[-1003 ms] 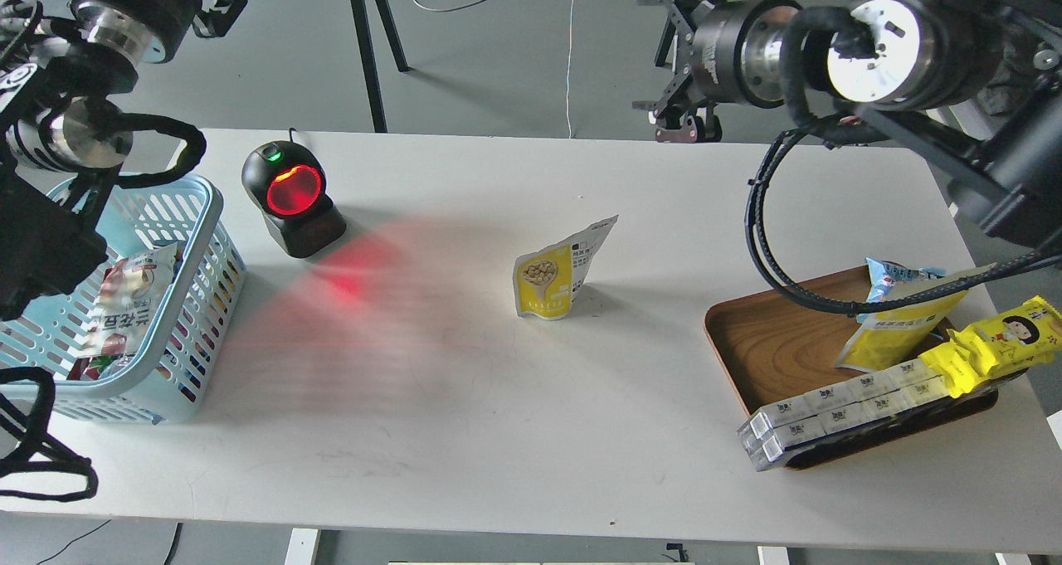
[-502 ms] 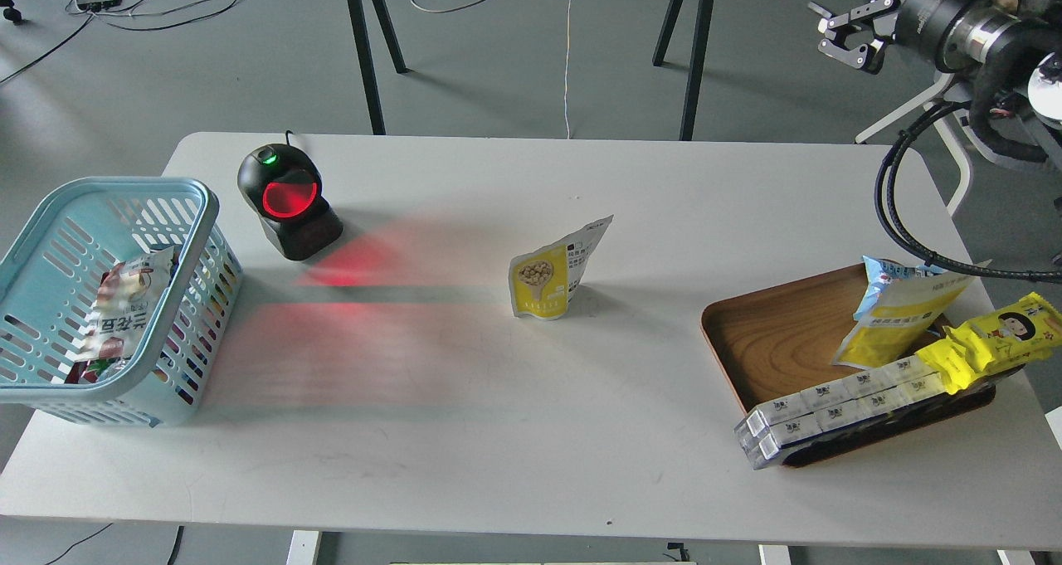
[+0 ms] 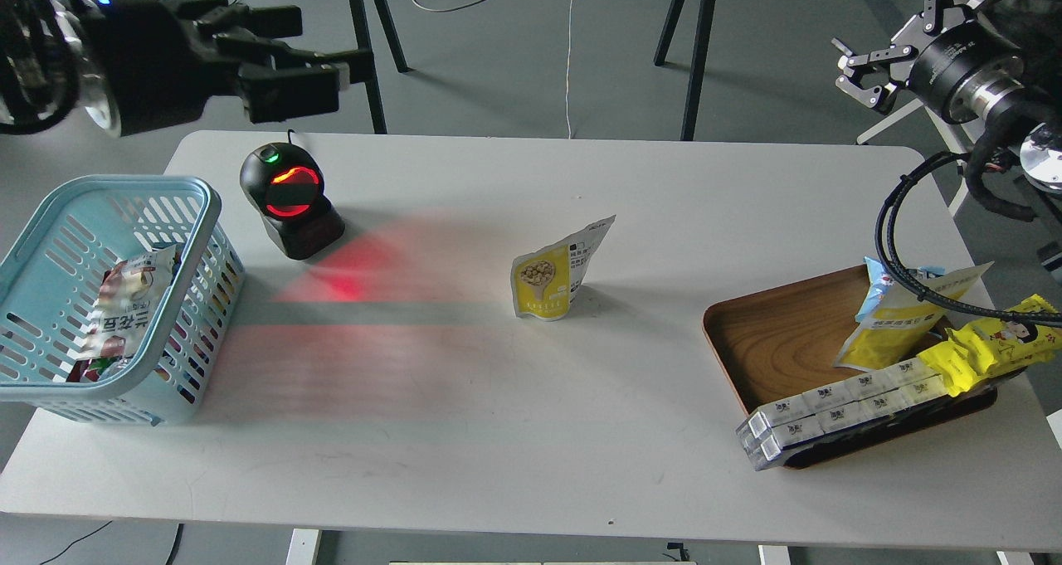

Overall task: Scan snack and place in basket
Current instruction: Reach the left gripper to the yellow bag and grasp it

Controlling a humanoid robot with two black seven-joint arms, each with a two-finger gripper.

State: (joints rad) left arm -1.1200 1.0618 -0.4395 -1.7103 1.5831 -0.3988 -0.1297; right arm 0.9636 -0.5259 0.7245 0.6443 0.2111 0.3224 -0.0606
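The snack (image 3: 554, 276), a pouch with a white top and a yellow bottom picturing beans, stands upright at the middle of the white table. The light blue basket (image 3: 204, 216) stands at the table's left edge and holds a white-and-red packet (image 3: 124, 299). My left gripper (image 3: 319, 44) hangs in the air at the top left, above and behind the scanner, open and empty. My right gripper (image 3: 894, 32) is high at the top right, beyond the table's far right corner, open and empty. Both are far from the snack.
A black barcode scanner (image 3: 290, 202) with a glowing red window stands right of the basket and throws red light on the table. A brown wooden tray (image 3: 780, 341) at the right holds a yellow cartoon-face packet (image 3: 991, 343), another pouch (image 3: 900, 314) and boxes (image 3: 838, 407).
My left gripper has come back into view at the top left after being out of view. My right gripper has moved slightly down and right. The snack has not moved.
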